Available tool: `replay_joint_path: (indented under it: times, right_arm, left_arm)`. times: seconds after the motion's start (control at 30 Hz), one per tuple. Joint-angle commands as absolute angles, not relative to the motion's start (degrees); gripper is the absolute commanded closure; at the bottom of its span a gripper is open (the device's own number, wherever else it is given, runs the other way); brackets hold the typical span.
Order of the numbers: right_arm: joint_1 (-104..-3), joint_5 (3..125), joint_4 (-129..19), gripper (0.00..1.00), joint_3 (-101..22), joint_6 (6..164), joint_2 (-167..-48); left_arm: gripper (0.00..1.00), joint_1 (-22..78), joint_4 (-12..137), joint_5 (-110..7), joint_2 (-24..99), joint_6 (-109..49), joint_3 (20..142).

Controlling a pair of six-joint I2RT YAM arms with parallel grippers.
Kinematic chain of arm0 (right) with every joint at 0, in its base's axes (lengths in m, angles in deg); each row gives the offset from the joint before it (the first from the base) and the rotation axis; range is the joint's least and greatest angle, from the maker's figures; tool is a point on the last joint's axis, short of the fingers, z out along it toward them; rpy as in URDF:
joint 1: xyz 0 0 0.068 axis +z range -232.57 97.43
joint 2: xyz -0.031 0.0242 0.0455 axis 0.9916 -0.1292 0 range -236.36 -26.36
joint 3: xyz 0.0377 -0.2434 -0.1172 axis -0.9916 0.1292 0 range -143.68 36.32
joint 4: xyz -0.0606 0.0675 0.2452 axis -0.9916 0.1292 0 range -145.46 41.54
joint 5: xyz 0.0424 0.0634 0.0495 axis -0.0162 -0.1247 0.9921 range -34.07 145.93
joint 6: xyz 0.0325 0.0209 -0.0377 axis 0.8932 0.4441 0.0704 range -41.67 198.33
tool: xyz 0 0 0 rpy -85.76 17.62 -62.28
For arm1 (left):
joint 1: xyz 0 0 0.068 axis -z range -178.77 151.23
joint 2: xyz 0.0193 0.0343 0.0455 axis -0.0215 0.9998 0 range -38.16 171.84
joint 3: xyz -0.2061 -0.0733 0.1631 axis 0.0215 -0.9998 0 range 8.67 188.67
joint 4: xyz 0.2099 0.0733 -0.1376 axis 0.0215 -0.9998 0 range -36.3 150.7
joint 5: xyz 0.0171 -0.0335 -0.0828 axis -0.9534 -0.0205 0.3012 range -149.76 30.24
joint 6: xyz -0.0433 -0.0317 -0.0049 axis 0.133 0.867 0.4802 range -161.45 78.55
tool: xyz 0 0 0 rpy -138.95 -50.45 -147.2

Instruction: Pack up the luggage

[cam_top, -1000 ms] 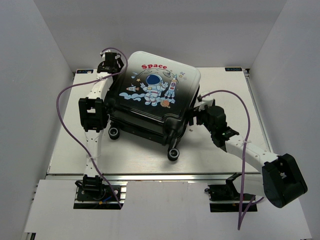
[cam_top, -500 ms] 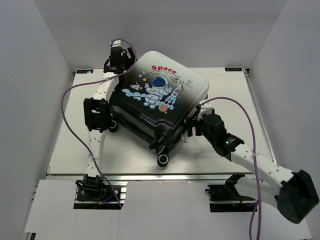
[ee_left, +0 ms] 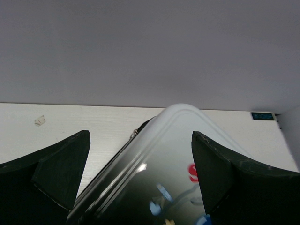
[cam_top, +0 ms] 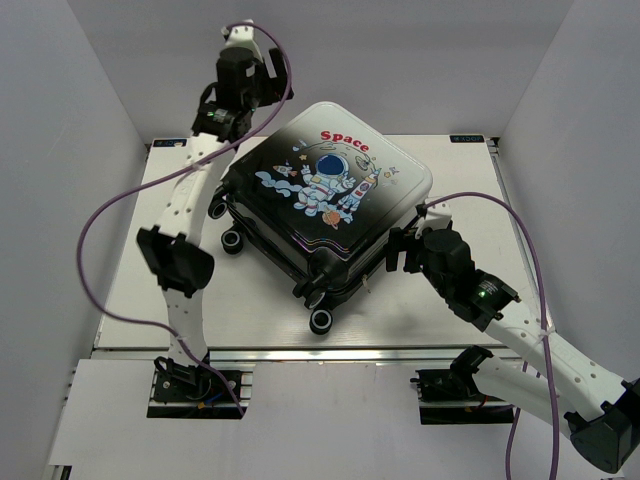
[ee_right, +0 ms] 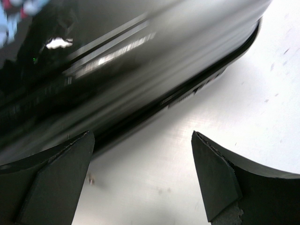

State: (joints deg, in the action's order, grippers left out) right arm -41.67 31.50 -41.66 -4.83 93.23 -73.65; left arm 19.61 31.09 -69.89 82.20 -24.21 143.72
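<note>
Centrally on the white table (cam_top: 470,180), a closed hard-shell suitcase (cam_top: 330,205) lying flat and skewed, glossy shell fading black to white, cartoon astronaut and red "Space" facing up, black wheels (cam_top: 321,320) nearest the arms, left gripper (ee_left: 140,135) spread wide and empty above its far left corner, right gripper (ee_right: 143,133) likewise agape and empty, just beside its near right flank

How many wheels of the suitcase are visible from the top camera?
4: two wheels at the left corner of the luggage, two at its front corner.

White table (cam_top: 250,310), closed luggage (cam_top: 330,200) on it
</note>
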Motion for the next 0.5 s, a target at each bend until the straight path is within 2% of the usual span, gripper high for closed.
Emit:
replay_joint_path:
  times: [0.0,0.1,0.13,0.2,0.23,0.27,0.3,0.37,0.47]
  right_arm:
    - [-41.4,36.8,-34.5,0.11,-7.8,93.8,-71.8]
    - [-41.4,44.0,-29.6,0.11,-8.4,91.8,-70.9]
    - [-41.3,45.6,-28.1,0.11,-8.4,91.7,-70.9]
    - [-41.1,50.2,-25.1,0.11,-7.3,91.2,-71.8]
    - [-41.2,51.7,-24.6,0.11,-6.6,91.2,-72.4]
    - [-41.0,53.8,-24.4,0.11,-6.1,91.4,-72.8]
    - [-40.9,55.2,-25.0,0.11,-5.2,91.8,-72.9]
    - [-40.7,58.9,-26.0,0.11,-4.1,91.6,-73.3]
    - [-40.6,60.5,-26.5,0.11,-3.4,91.6,-72.0]
  left_arm:
    - [0.02,19.4,19.4,-72.7,71.8,-25.9,142.8]
    - [0.02,20.0,16.1,-65.0,61.8,-23.5,132.8]
    - [0.02,20.0,17.4,-56.0,58.2,-23.1,121.6]
    - [0.02,20.6,23.7,-50.2,45.4,-19.6,108.5]
    - [0.02,21.3,29.5,-46.4,40.6,-17.6,95.0]
    - [0.02,21.3,31.1,-44.7,36.4,-16.2,89.4]
    - [0.02,21.8,31.3,-43.3,29.4,-14.0,85.1]
    - [0.02,22.5,27.2,-42.9,24.7,-11.6,76.8]
    - [0.02,24.1,24.7,-36.2,17.5,-11.0,68.9]
